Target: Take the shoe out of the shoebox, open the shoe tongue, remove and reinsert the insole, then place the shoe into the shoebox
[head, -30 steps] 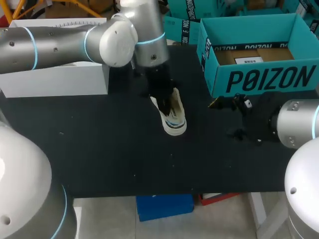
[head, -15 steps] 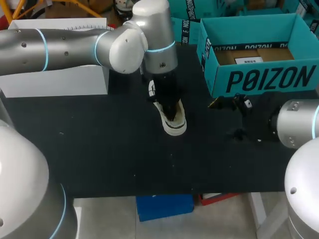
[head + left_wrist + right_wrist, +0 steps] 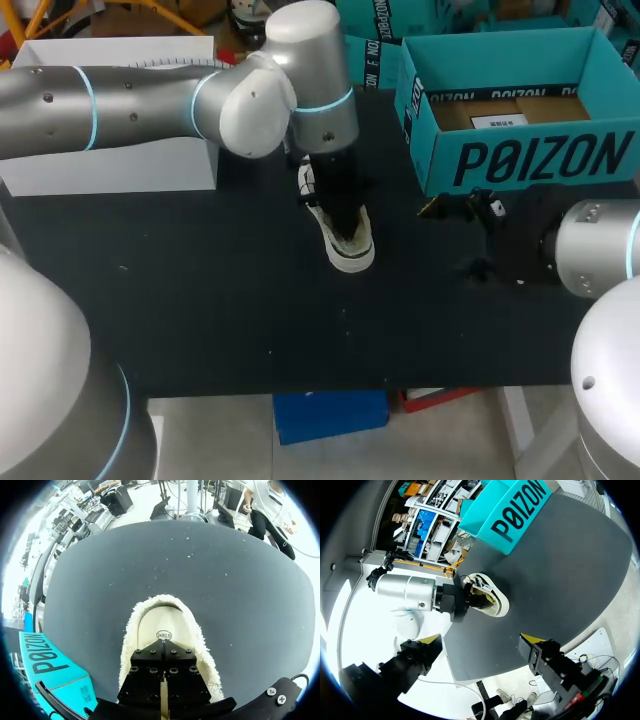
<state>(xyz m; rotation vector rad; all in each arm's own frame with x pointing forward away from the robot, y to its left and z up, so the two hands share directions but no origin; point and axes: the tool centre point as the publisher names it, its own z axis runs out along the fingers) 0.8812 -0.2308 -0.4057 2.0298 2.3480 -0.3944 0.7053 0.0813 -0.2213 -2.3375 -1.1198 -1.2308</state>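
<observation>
My left gripper [image 3: 343, 222] sits sunk in the shoe [image 3: 354, 260] mid-table, jaws shut; right gripper [image 3: 480, 642] spread wide, nearside of the shoebox [image 3: 530, 160]

table [image 3: 200, 300]: black top | resting on it: shoe [image 3: 353, 259], teal shoebox [image 3: 540, 160], white box [image 3: 120, 165]

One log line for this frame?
left claw: down in shoe | shoe: on table, outside shoebox | right claw: open, clear of shoe
</observation>
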